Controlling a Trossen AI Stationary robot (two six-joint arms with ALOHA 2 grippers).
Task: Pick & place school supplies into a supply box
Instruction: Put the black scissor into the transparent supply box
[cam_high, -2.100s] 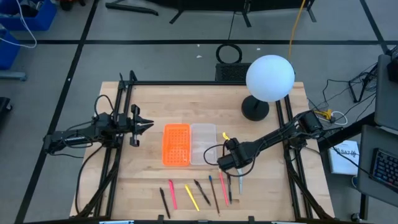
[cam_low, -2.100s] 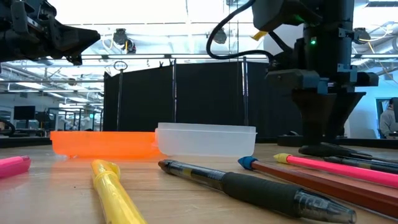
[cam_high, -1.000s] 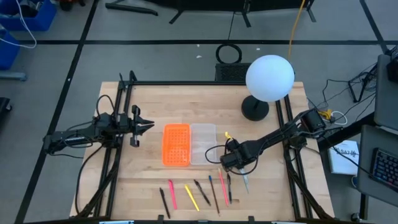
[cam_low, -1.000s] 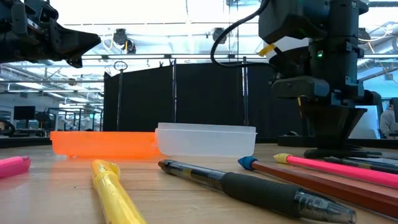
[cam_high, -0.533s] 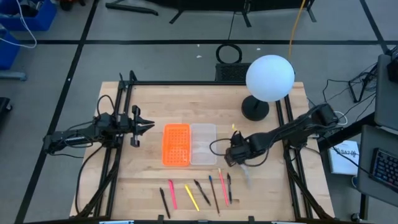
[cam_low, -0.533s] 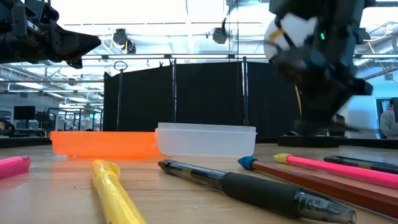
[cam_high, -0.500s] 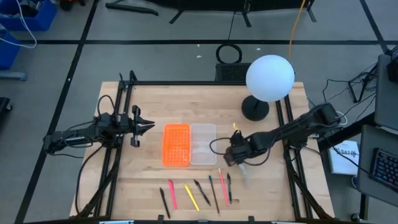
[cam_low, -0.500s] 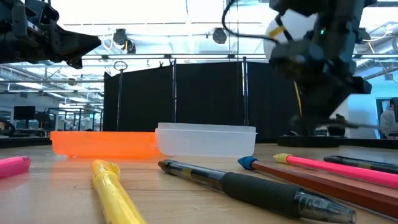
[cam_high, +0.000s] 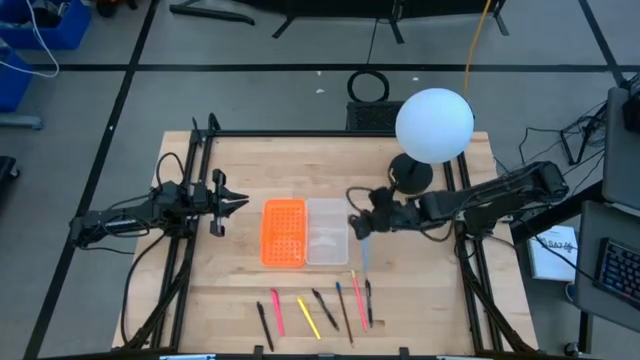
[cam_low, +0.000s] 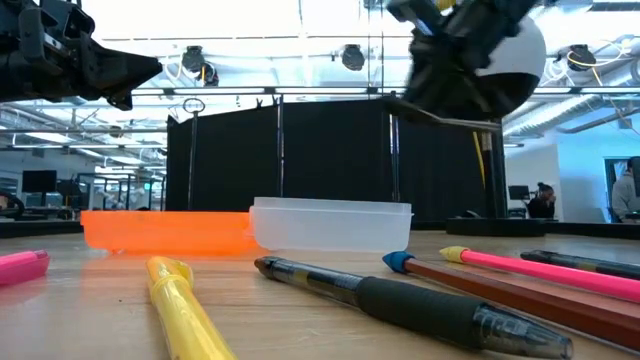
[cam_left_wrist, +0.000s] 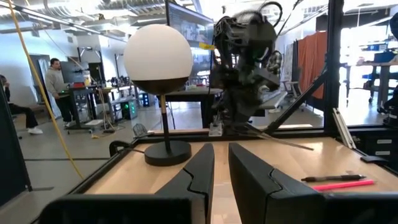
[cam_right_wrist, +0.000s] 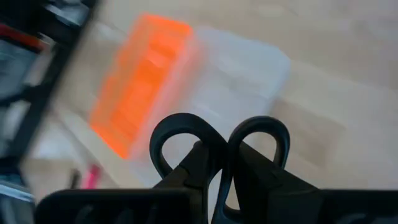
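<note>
Small scissors with black handle loops (cam_right_wrist: 186, 142) and silver blades (cam_high: 365, 262) hang in the air, my right gripper (cam_high: 361, 228) shut on them just right of the supply box. The box lies open on the table, with an orange gridded half (cam_high: 283, 233) and a clear half (cam_high: 326, 231). Several pens and pencils (cam_high: 320, 310) lie in a row near the table's front edge. My left gripper (cam_high: 240, 200) waits slightly open and empty, left of the box and above the table. My right gripper pinches the scissors between its two fingers (cam_right_wrist: 200, 167) where the two handle loops meet (cam_right_wrist: 225, 148); the loops show past the fingertips. It reaches in from the table's right. The scissors are lifted clear, the blades (cam_low: 440, 119) about level and pointing toward the near edge.
A lamp with a white globe (cam_high: 433, 125) and black base (cam_high: 410, 175) stands at the far right, close behind my right arm. Black frame rails (cam_high: 195, 180) run along both table sides. Bare wood lies between box and pens.
My right gripper has risen from beside the right end of the pen row and swung toward the far edge and the clear half of the box, turning as it went. The scissors have come up off the table with it.
</note>
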